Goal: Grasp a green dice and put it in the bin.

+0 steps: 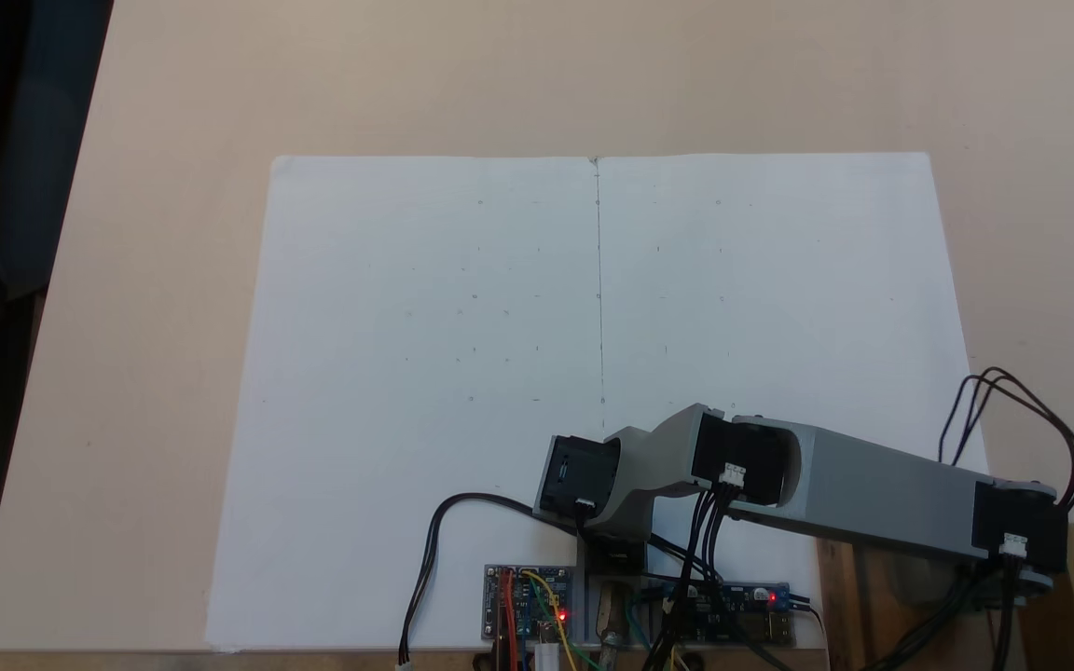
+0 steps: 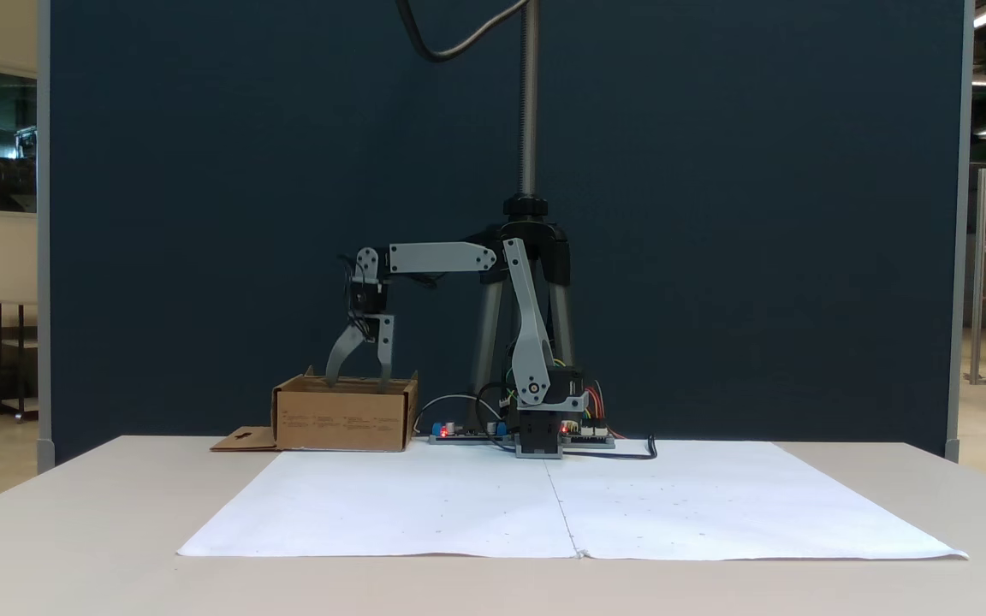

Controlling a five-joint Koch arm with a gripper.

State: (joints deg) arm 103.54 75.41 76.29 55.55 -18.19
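Gripper (image 2: 358,382) spread over bin (image 2: 343,421), dice perhaps inside.

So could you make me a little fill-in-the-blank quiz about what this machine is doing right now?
1. The pincer hangs with its tips inside the brown ____.
2. Its two fingers stand ____, not closed.
3. Two sheets of ____ paper cover the table.
4. Behind the arm stands a dark ____ wall.

Missing words: box; apart; white; blue

We see a brown bin (image 2: 345,421), white paper (image 2: 561,505), a beige table (image 1: 173,280) and a grey-and-black arm (image 2: 442,257).
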